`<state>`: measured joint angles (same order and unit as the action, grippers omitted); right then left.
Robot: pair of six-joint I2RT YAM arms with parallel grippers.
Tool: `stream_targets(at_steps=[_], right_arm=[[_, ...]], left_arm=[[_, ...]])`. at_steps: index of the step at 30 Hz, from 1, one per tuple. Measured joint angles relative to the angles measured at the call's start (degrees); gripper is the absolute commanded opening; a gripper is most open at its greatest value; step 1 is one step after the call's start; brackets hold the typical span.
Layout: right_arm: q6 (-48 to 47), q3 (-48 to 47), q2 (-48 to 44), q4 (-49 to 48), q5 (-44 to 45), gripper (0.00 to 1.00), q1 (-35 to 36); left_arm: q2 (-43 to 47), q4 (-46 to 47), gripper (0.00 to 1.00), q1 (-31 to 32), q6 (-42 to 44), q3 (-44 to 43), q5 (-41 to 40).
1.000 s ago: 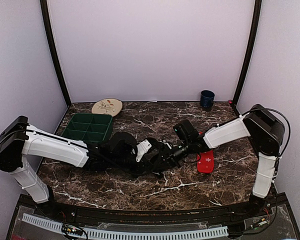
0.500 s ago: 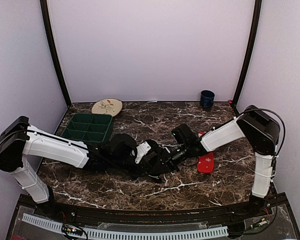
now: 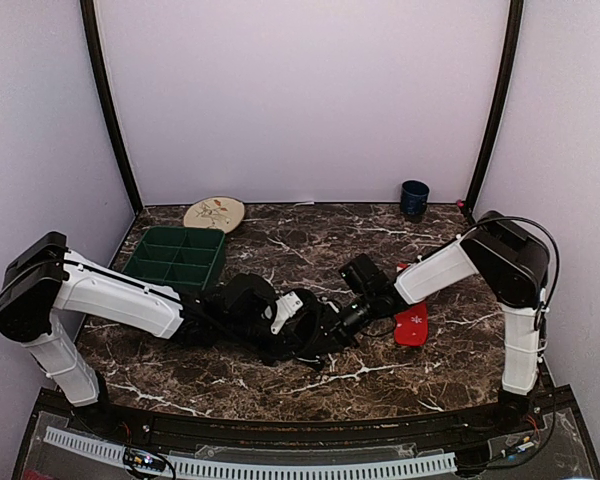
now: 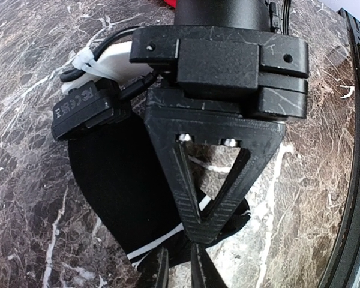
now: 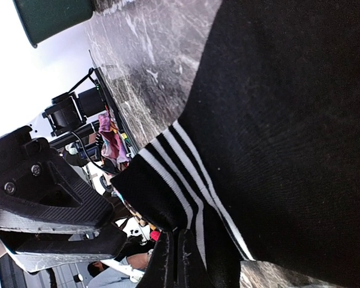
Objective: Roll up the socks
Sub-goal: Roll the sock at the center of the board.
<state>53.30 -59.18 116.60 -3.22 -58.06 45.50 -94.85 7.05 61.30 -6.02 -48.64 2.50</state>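
Tray (image 3: 175,255), plate (image 3: 214,213), cup (image 3: 414,198) noted at rear. Black sock (image 4: 120,180), white-striped cuff, is overhung by R gripper (image 5: 175,264), jaws clenched. L gripper (image 4: 180,273) jaws: part open.

The dark table (image 3: 310,235) is veined with white. On its far left sits a green compartment tray (image 3: 176,252), with a round patterned plate (image 3: 214,213) just behind it. A dark blue cup (image 3: 414,198) stands in the far right corner.

Black sock (image 5: 288,120) at right gripper (image 5: 173,255) tips: matt knit cloth. Gripper: matt black plastic. Table (image 4: 24,78) beneath: glossy, smooth, marble-look.
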Motion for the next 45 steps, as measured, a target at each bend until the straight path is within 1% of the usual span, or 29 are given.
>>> stream_targets(at_steps=[11, 27, 38, 45], right_arm=[[-2.03, -0.26, 0.94, 1.95, 1.05, 0.00, 0.76], [-2.08, -2.12, 1.86, 3.04, 2.71, 0.00, 0.92], [-2.75, -2.12, 1.88, 3.98, 3.82, 0.00, 0.92], [-3.76, -2.45, 1.92, 5.14, 3.91, 0.00, 0.92]], left_arm=[[-1.11, -0.09, 0.16, 0.00, -1.11, 0.07, 2.56], [-1.75, -0.09, 0.16, 0.00, -2.58, 1.57, 2.78], [-5.25, -0.09, 0.17, 0.00, -3.45, 1.66, 0.17], [-5.33, 0.15, 0.19, 0.00, -3.72, 0.74, -1.84]])
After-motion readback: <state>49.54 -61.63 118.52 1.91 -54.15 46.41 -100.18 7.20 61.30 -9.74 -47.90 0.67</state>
